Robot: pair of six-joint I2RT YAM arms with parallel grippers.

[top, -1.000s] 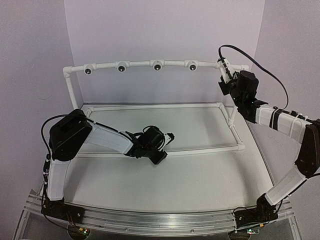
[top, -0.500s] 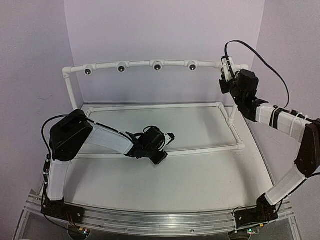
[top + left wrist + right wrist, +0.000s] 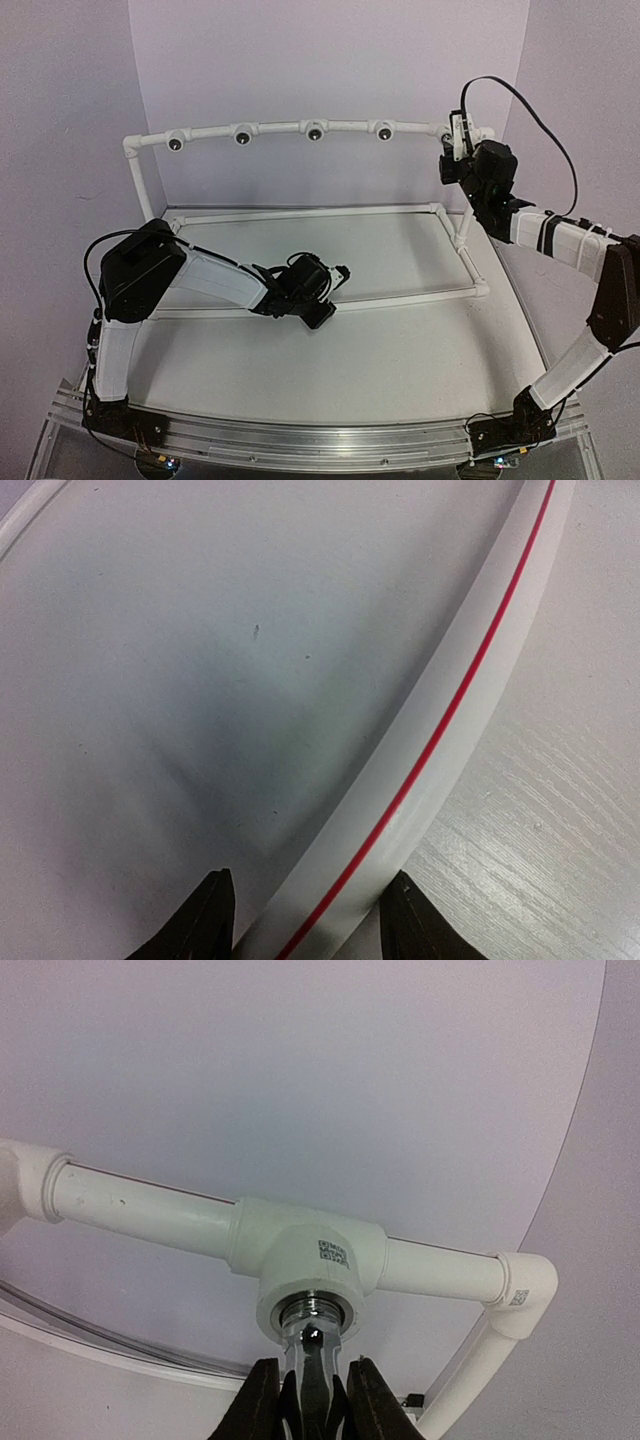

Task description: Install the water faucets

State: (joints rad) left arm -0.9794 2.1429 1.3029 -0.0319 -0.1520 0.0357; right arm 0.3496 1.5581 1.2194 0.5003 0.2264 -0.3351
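Note:
A shiny silver water faucet point(image 3: 312, 1345) is clamped between my right gripper's point(image 3: 312, 1392) fingers. Its threaded end sits in the mouth of a white tee fitting point(image 3: 308, 1260) at the right end of the frame's top rail. In the top view the right gripper point(image 3: 457, 147) is up against that rail end. My left gripper point(image 3: 308, 925) is low on the table, with its fingers point(image 3: 212, 920) closed on either side of the frame's front pipe point(image 3: 440, 740), which is white with a red line. It also shows in the top view point(image 3: 335, 276). No other faucet is in view.
The white pipe frame point(image 3: 300, 213) lies on the table with an upright top rail at the back. Four more fittings with dark holes point(image 3: 243, 135) sit along that rail. Purple walls close in the back and sides.
My right gripper has turned a little in place at the top rail, with its cable swinging over. The left arm has not moved.

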